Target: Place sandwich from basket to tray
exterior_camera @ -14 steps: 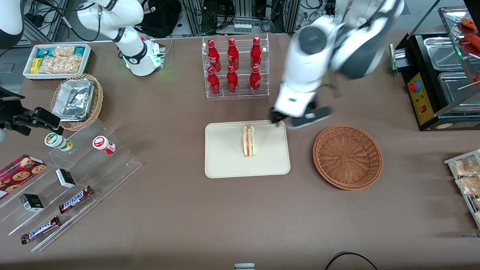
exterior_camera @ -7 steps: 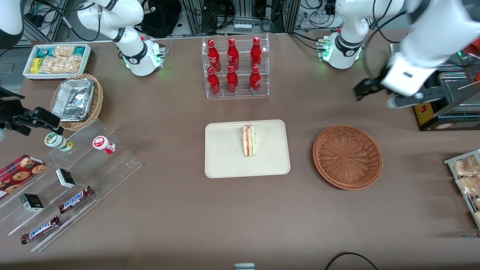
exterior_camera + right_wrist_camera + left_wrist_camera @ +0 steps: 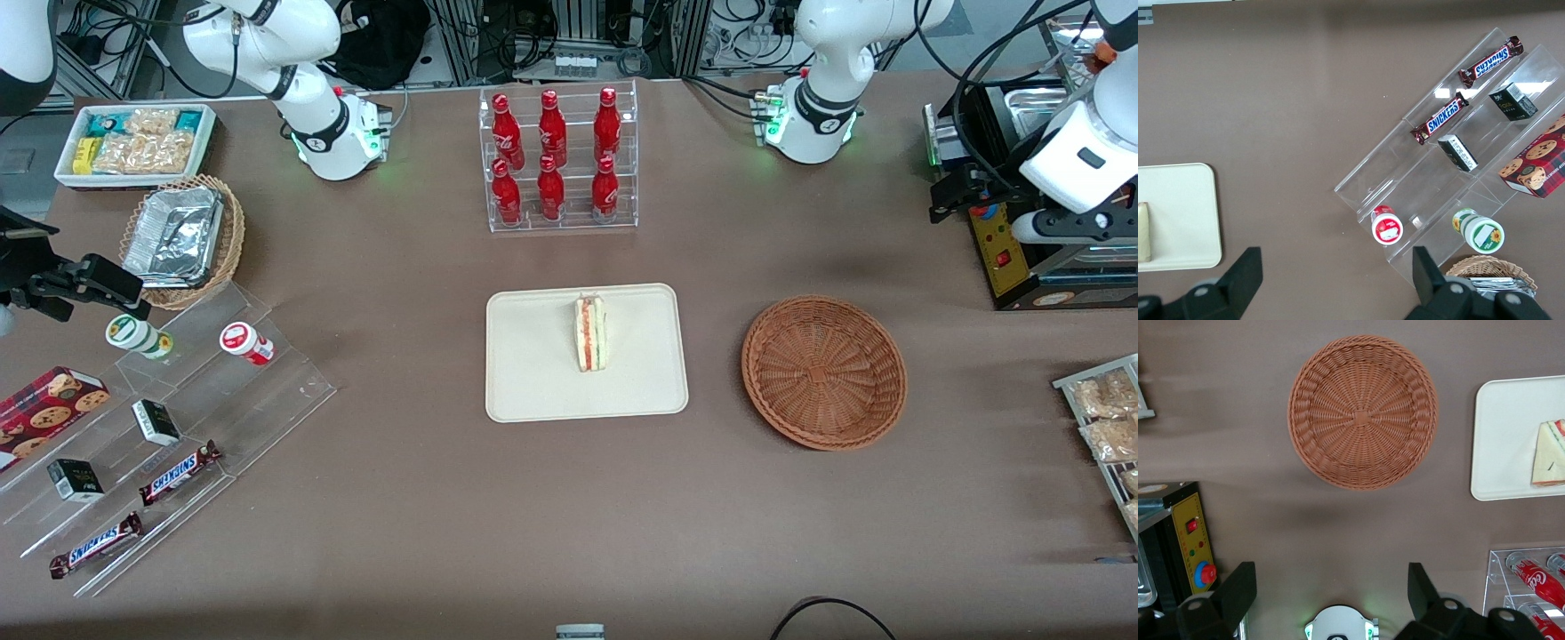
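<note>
The sandwich (image 3: 589,333) (image 3: 1548,453), a pale wedge with red and green filling, lies on the cream tray (image 3: 533,382) (image 3: 1501,440) at mid table. The reddish-brown woven basket (image 3: 824,371) (image 3: 1363,412) sits beside the tray toward the working arm's end and holds nothing. My left gripper (image 3: 944,197) (image 3: 1331,587) hangs high near the black machine, farther from the front camera than the basket. It is open, its dark fingers (image 3: 1238,590) wide apart with nothing between them.
A black food warmer (image 3: 1022,222) (image 3: 1178,540) stands right by the gripper. The working arm's base (image 3: 813,124) and a clear rack of red bottles (image 3: 556,160) stand farther back. Snack packets (image 3: 1107,418) lie at the table's working-arm end; an acrylic snack display (image 3: 160,427) stands toward the parked arm's end.
The gripper has swung from the tray's back edge toward the working arm's end, past the basket, to the black machine. The sandwich stays put on the tray.
</note>
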